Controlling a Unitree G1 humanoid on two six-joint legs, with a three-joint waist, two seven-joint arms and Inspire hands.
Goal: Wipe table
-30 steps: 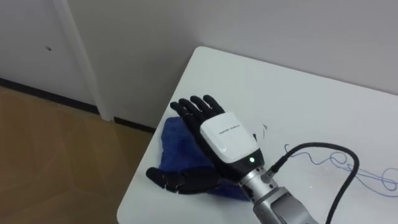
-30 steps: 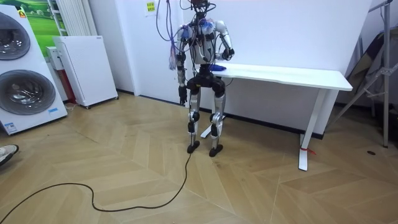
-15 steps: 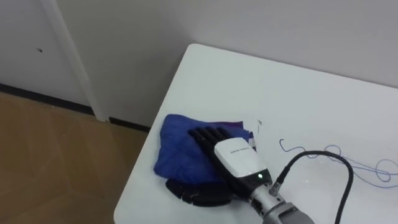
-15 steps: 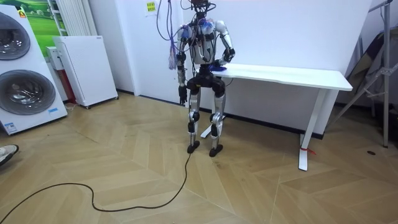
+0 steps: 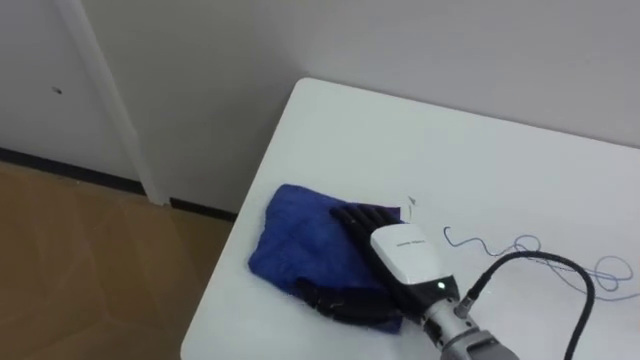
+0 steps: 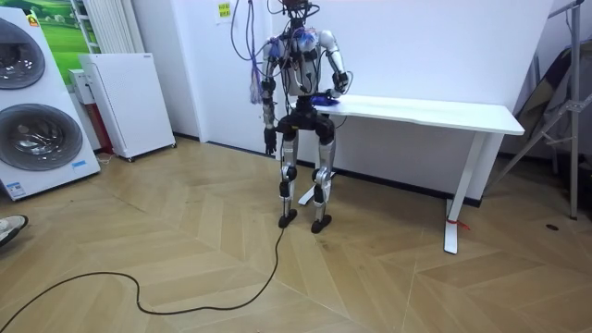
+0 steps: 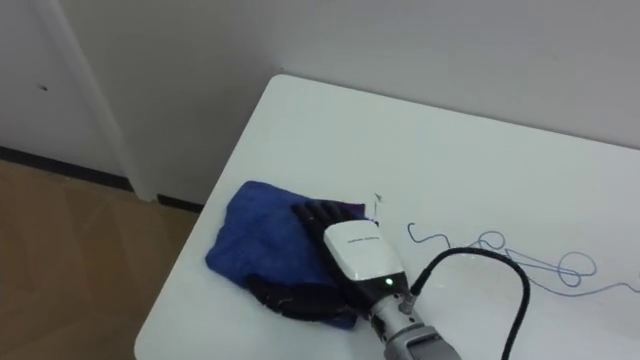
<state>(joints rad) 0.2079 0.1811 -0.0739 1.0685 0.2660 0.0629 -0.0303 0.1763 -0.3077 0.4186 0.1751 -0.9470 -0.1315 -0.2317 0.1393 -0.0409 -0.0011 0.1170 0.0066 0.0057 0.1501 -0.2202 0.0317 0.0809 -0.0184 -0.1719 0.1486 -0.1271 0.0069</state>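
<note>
A crumpled blue cloth [image 5: 300, 240] lies near the left end of the white table [image 5: 450, 150], close to its front edge. My right hand [image 5: 405, 255] rests flat on the cloth's right part, open, with straight fingers pointing at the wall and the thumb spread along the cloth's near edge. Thin blue pen scribbles [image 5: 530, 248] run across the tabletop to the right of the hand. In the room view I stand at the table's end on the room view's left, and my left hand [image 6: 269, 141] hangs at my side.
The table's left edge and rounded corner [image 5: 300, 90] drop to a wooden floor [image 5: 90, 270]. A white wall runs just behind the table. A washing machine [image 6: 37, 111] and a white cabinet [image 6: 125, 102] stand at the room view's left.
My right hand, raised over the cloth a second ago, has come down flat on it and slid a little to the right. The cloth now shows more on its left side.
</note>
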